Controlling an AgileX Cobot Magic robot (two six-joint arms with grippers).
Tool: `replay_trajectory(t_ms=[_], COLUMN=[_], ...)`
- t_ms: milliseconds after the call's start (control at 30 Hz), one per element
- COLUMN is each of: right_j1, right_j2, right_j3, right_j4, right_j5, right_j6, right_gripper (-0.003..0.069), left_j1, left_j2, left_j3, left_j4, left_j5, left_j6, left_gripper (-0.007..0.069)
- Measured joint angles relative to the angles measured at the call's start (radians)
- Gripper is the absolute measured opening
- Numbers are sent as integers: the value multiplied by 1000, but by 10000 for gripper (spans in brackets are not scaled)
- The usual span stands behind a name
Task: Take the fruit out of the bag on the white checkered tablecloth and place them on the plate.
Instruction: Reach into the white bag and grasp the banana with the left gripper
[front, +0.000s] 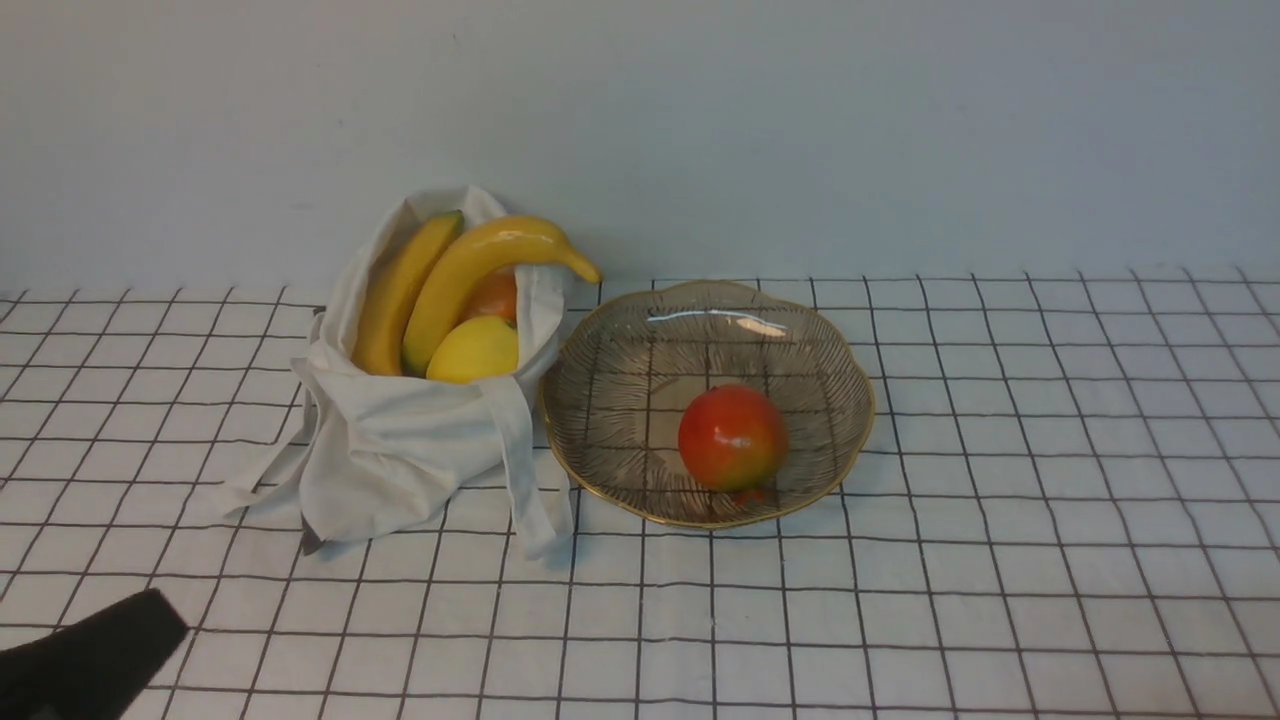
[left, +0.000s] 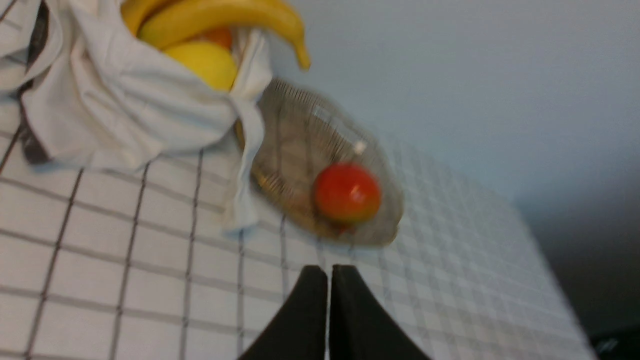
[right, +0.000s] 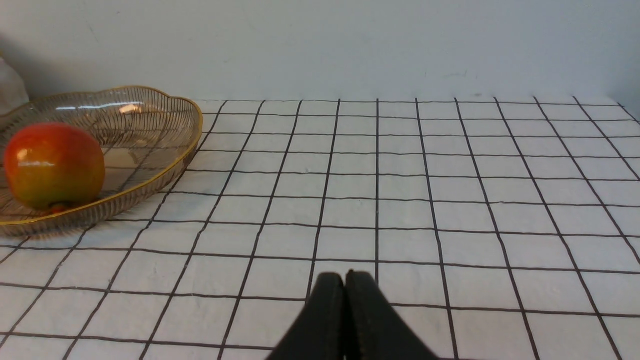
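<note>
Two bananas, a yellow lemon and an orange fruit sit in the bag on the checkered tablecloth. Just beside the bag, the plate holds a red-orange fruit. Both the left claw and the right claw are pressed closed, holding nothing.

On my feed: white tablecloth gridded in thin black lines; plain off-white bag; smoky plate, gold rim, dark radiating lines. Bananas yellow, one tip greenish; lemon-like fruit yellow; one round fruit orange, the other fruit red shading to yellow-green.
</note>
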Motion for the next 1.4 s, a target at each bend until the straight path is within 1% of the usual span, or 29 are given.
replay_trajectory(t_ms=[33, 67, 100, 200, 233, 267, 300, 433, 533, 667, 700, 733, 767, 833, 867, 900, 933, 1000, 1100, 1167, 1200, 1300, 1400], right_j1=[0, 0, 0, 0, 0, 0, 0, 0, 0, 0, 0, 0, 0, 0, 0, 0, 0, 0, 0, 0, 0, 0, 0], right_j2=[0, 0, 0, 0, 0, 0, 0, 0, 0, 0, 0, 0, 0, 0, 0, 0, 0, 0, 0, 0, 0, 0, 0], right_j3=[0, 0, 0, 0, 0, 0, 0, 0, 0, 0, 0, 0, 0, 0, 0, 0, 0, 0, 0, 0, 0, 0, 0], right_j4=[0, 0, 0, 0, 0, 0, 0, 0, 0, 0, 0, 0, 0, 0, 0, 0, 0, 0, 0, 0, 0, 0, 0], right_j5=[0, 0, 0, 0, 0, 0, 0, 0, 0, 0, 0, 0, 0, 0, 0, 0, 0, 0, 0, 0, 0, 0, 0], right_j6=[0, 0, 0, 0, 0, 0, 0, 0, 0, 0, 0, 0, 0, 0, 0, 0, 0, 0, 0, 0, 0, 0, 0], right_gripper=[-16, -16, -16, -16, -16, -16, -16, -16, -16, -16, -16, -16, -16, -16, -16, -16, -16, -16, -16, -16, -16, -16, -16], left_j1=[0, 0, 0, 0, 0, 0, 0, 0, -20, -77, -98, -101, -126, -158, -180, -189, -205, -218, -224, -225, -225, -225, -225], left_j2=[16, 167, 200, 418, 487, 499, 607, 799, 934, 1109, 1160, 1168, 1225, 1291, 1337, 1349, 1392, 1429, 1481, 1513, 1516, 1568, 1600], left_j3=[-11, -106, -136, -262, -309, -327, -399, -553, -664, -829, -871, -879, -938, -1016, -1055, -1072, -1106, -1136, -1154, -1158, -1158, -1158, -1159], left_j4=[18, 91, 118, 229, 260, 265, 304, 324, 330, 331, 331, 331, 333, 351, 365, 369, 377, 385, 392, 396, 396, 400, 400], left_j5=[30, 144, 182, 304, 319, 321, 320, 279, 274, 267, 255, 252, 228, 182, 154, 140, 106, 58, -29, -111, -119, -241, -291], left_j6=[8, 41, 52, 109, 121, 122, 129, 138, 149, 171, 186, 186, 228, 333, 403, 437, 511, 583, 647, 668, 670, 689, 707], left_gripper=[-8, -8, -8, -8, -7, -7, -7, 23, 90, 224, 272, 272, 326, 394, 428, 442, 469, 490, 500, 500, 500, 500, 500])
